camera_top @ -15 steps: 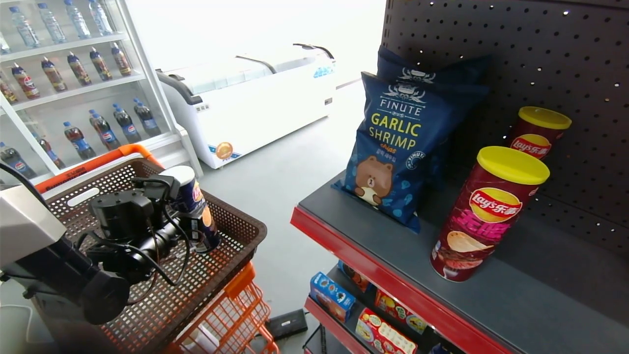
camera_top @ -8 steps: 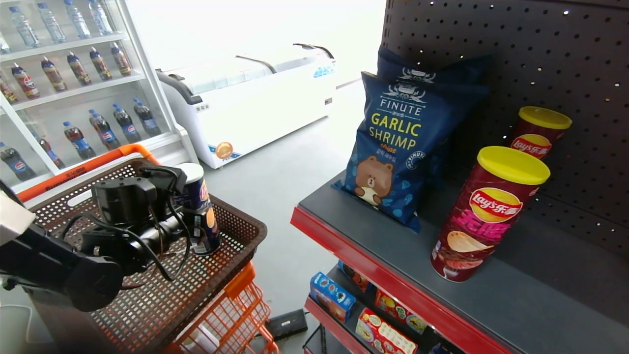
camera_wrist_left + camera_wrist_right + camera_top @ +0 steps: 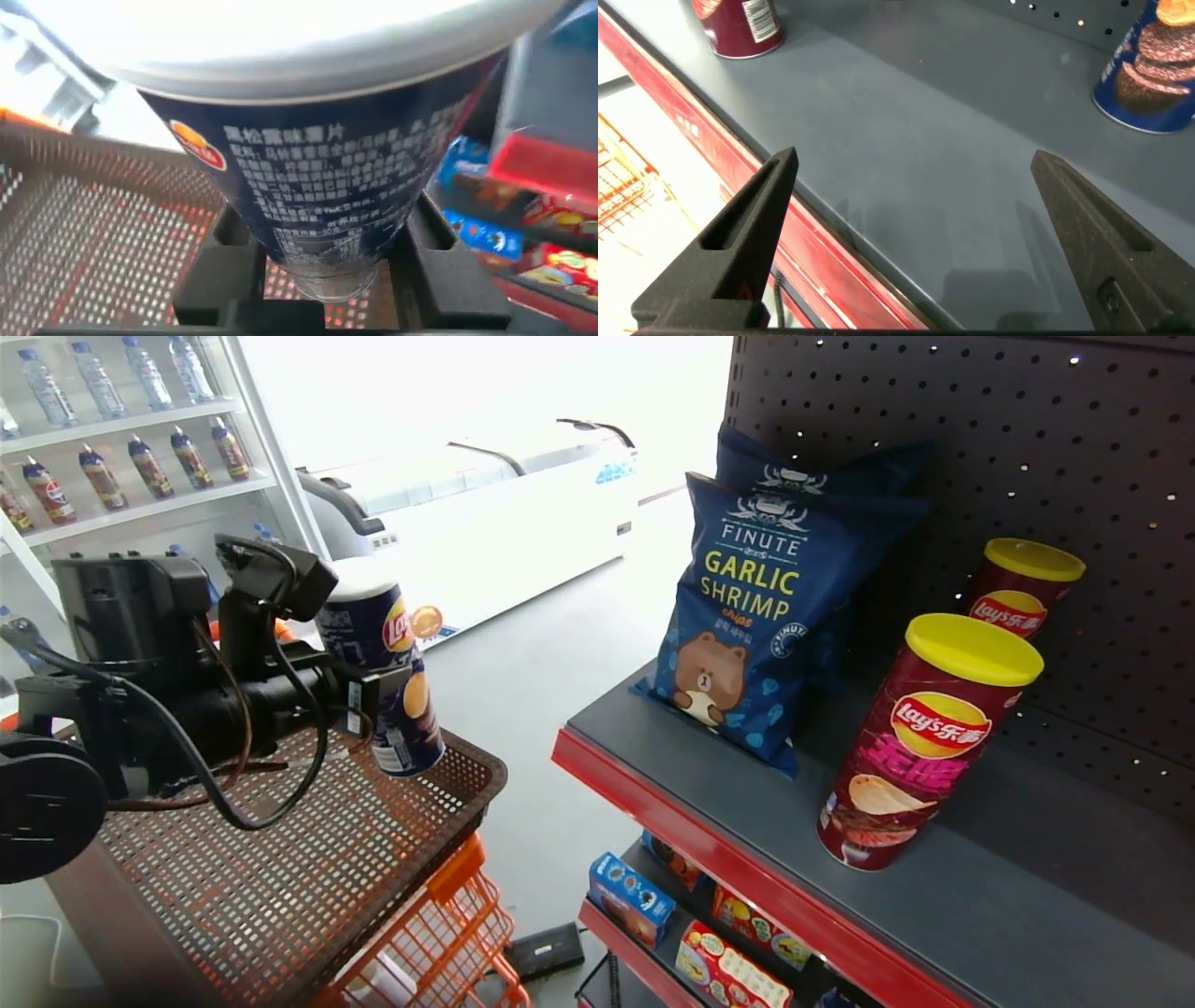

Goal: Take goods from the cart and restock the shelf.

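We see left gripper [image 3: 370,694] clamped on blue chip can [image 3: 372,616]. Can near upright, slight tilt, held over brown cart basket [image 3: 308,859] by its shelf-side corner, well apart from shelf [image 3: 980,896]. We see right gripper [image 3: 920,245] with fingers spread wide, nothing between, hovering over shelf front edge. On shelf: red chip can [image 3: 924,747] near front edge, second red can [image 3: 1022,583] at backboard, blue snack bags [image 3: 756,616] at left end.

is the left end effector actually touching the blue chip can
Touching. The left wrist view shows the left end effector with a finger pressed against each side of the blue chip can, no gap on either side.
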Tool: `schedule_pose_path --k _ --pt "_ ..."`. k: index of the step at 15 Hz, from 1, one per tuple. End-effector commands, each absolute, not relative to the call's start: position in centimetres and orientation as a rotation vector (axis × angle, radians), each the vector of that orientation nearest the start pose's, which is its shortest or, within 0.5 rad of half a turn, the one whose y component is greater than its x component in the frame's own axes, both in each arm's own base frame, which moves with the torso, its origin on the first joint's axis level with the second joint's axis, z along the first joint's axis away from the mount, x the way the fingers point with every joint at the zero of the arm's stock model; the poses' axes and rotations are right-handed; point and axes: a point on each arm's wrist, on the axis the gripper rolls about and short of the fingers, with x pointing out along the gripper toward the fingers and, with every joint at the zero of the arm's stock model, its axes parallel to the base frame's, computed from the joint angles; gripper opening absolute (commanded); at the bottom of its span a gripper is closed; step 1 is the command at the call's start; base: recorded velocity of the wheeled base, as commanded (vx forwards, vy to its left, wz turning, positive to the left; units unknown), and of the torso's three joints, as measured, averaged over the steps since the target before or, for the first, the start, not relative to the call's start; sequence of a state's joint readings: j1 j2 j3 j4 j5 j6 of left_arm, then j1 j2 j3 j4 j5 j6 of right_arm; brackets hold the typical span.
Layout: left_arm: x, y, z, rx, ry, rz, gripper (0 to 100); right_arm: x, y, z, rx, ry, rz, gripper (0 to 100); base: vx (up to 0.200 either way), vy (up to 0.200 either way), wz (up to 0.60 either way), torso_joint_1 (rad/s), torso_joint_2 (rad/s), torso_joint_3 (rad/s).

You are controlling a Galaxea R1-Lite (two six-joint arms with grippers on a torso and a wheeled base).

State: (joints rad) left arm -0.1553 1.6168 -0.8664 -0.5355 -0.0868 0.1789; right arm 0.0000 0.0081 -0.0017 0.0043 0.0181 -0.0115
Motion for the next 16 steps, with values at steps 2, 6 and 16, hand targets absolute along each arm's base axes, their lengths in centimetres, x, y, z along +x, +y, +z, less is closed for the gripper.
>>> schedule_pose_path --k 2,6,16 --pt "26.8 -7.0 24.7 0.194 0.083 -0.355 0 -2.2 0.0 7.6 -0.012 0.009 0.018 100 0.000 0.000 0.00 0.000 0.00 0.000" --pt "23.8 -6.8 25.5 0.189 0.125 -0.427 0 -2.2 0.0 7.6 -0.011 0.011 0.018 100 0.000 0.000 0.00 0.000 0.00 0.000" --pt "19.4 -8.9 24.2 0.183 0.154 -0.741 0 -2.2 0.0 7.6 -0.011 0.011 0.018 100 0.000 0.000 0.00 0.000 0.00 0.000"
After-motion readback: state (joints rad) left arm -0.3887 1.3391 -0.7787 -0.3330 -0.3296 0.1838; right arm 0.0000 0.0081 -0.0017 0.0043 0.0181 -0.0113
